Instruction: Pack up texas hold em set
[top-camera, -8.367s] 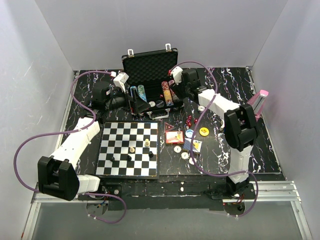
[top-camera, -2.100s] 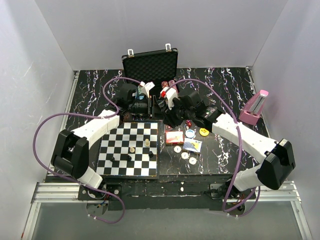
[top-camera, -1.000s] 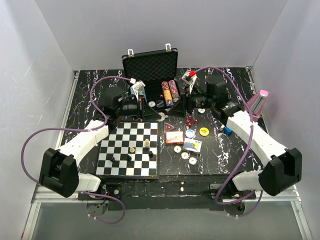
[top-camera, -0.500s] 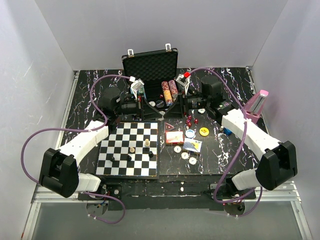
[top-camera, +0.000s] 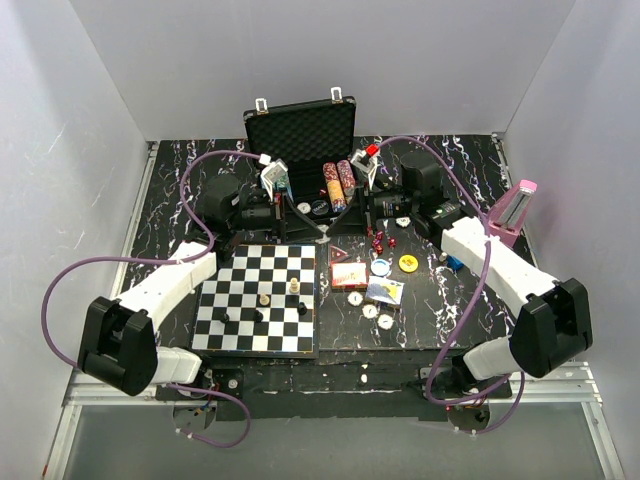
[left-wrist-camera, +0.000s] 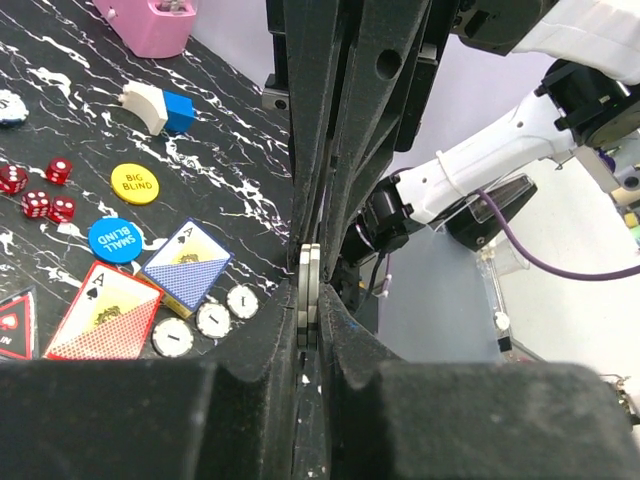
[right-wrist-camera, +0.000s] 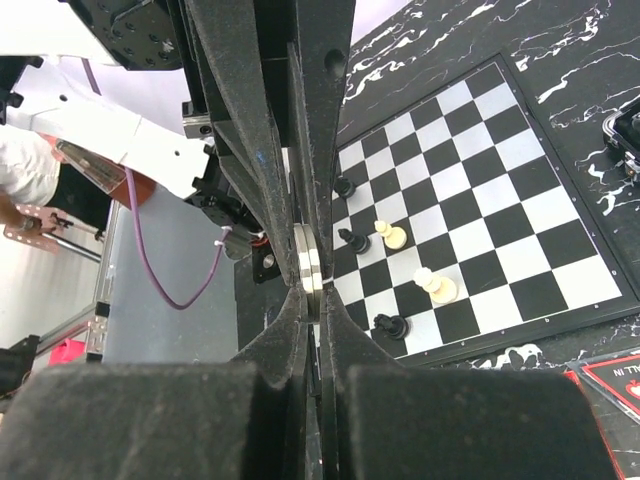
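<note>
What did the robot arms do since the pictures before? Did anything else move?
The right gripper slid a little left toward the black case and closed its fingers; a second ago they were open. The left gripper was shut already and barely moved. The chessboard, cards, red dice and pink metronome stayed put, and the case is open as before.

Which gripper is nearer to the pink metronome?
Right. The right gripper reaches in from the side of the pink metronome, the left gripper from the opposite side; they meet tip to tip, the right one shut on the white chips, the left one just starting to open.
</note>
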